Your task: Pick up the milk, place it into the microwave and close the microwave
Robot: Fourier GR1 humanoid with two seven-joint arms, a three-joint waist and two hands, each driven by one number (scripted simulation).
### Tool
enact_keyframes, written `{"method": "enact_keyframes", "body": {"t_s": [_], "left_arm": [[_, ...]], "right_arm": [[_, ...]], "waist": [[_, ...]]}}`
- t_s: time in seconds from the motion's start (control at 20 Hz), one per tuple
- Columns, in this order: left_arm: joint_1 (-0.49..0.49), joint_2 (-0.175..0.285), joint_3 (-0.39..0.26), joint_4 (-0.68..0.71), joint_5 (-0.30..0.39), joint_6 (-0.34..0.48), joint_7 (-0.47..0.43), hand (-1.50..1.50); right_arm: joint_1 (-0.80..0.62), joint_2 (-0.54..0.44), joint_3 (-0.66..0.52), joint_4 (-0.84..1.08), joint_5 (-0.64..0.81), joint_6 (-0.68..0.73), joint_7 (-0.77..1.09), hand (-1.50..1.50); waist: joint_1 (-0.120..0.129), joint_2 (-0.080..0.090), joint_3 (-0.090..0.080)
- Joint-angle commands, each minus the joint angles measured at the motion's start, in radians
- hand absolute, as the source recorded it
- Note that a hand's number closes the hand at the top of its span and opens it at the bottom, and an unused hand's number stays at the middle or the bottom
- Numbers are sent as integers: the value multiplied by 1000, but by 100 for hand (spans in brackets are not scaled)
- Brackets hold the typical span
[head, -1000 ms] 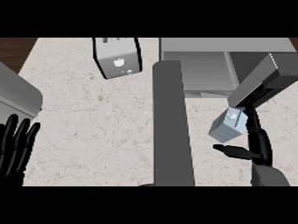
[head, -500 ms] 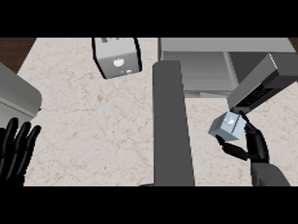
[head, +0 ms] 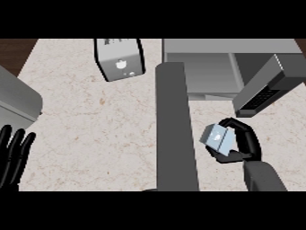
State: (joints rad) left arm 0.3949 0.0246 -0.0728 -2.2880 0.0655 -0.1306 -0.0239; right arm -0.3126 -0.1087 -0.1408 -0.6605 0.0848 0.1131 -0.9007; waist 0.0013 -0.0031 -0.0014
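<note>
The pale speckled counter (head: 95,121) fills most of the view. At its upper right stands the grey microwave (head: 229,45), its cavity exposed and its door (head: 269,85) swung out from its left side. The door, a long grey slab (head: 177,126), runs down the middle of the view, from beside the microwave to the lower edge. A grey box (head: 6,99) shows at the left edge, and a toaster (head: 120,63) stands at the top. The left hand (head: 6,159) rests at the lower left, fingers straight and slightly apart. The right hand (head: 246,143) has its fingers curled around the milk (head: 217,138), a small tilted carton right of the slab, near the keypad panel's lower end. Whether it touches the counter, I cannot tell.
</note>
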Motion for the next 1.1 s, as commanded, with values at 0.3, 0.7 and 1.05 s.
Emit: {"method": "enact_keyframes", "body": {"t_s": [0.3, 0.7, 1.05], "left_arm": [[40, 22, 75, -18, 76, -35, 7, -150], [21, -23, 34, 22, 38, -20, -2, -150], [27, -9, 78, 72, 51, -67, -51, -150]], "right_arm": [[350, 89, 83, -339, -31, 7, -50, 150], [269, 108, 177, -477, -70, -188, 113, 150], [51, 108, 239, -351, -33, -417, 230, 150]], "waist": [[-3, 0, 0], [2, 1, 1], [13, 4, 1]]}}
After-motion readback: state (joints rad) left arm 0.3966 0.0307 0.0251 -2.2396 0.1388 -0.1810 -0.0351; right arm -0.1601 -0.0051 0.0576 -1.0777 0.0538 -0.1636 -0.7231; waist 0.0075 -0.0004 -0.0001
